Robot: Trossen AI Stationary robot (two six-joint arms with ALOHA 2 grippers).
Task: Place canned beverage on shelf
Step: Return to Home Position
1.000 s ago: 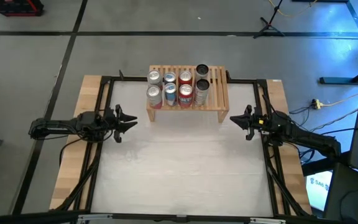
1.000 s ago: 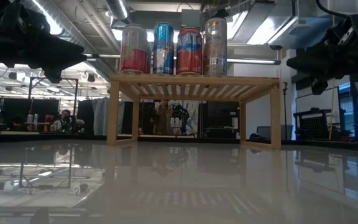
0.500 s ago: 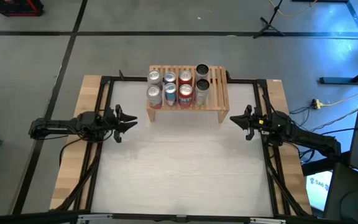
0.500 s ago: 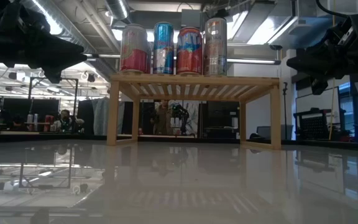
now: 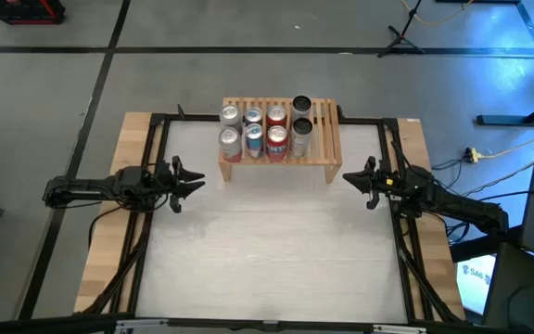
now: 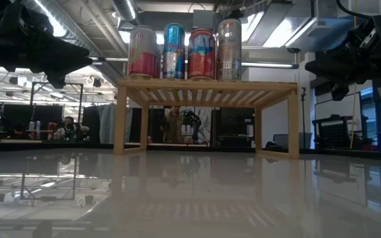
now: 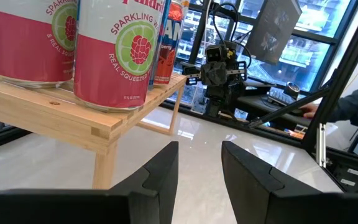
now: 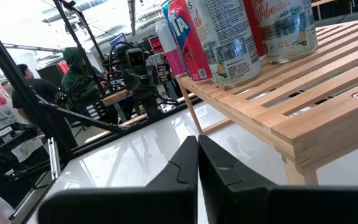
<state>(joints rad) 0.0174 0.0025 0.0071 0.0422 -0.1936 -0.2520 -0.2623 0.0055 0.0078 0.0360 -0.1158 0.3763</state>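
The light-wood slatted shelf (image 5: 328, 139) stands on its side legs at the table's far middle. Several cans (image 5: 265, 129) stand upright on its slats in two rows; the low view shows the near row (image 6: 202, 54). My left gripper (image 5: 196, 183) hovers open and empty left of the shelf, near the table's left edge; its wrist view (image 7: 199, 146) looks at the pink raspberry cans (image 7: 122, 53). My right gripper (image 5: 346, 178) hovers shut and empty right of the shelf; its wrist view (image 8: 197, 138) looks at the shelf's right end (image 8: 316, 106).
The shelf's right third (image 5: 323, 116) holds no cans. The white tabletop (image 5: 276, 250) stretches bare between the arms and toward the near edge. A black frame (image 5: 156, 121) runs around the table. People sit in the room beyond (image 8: 73, 68).
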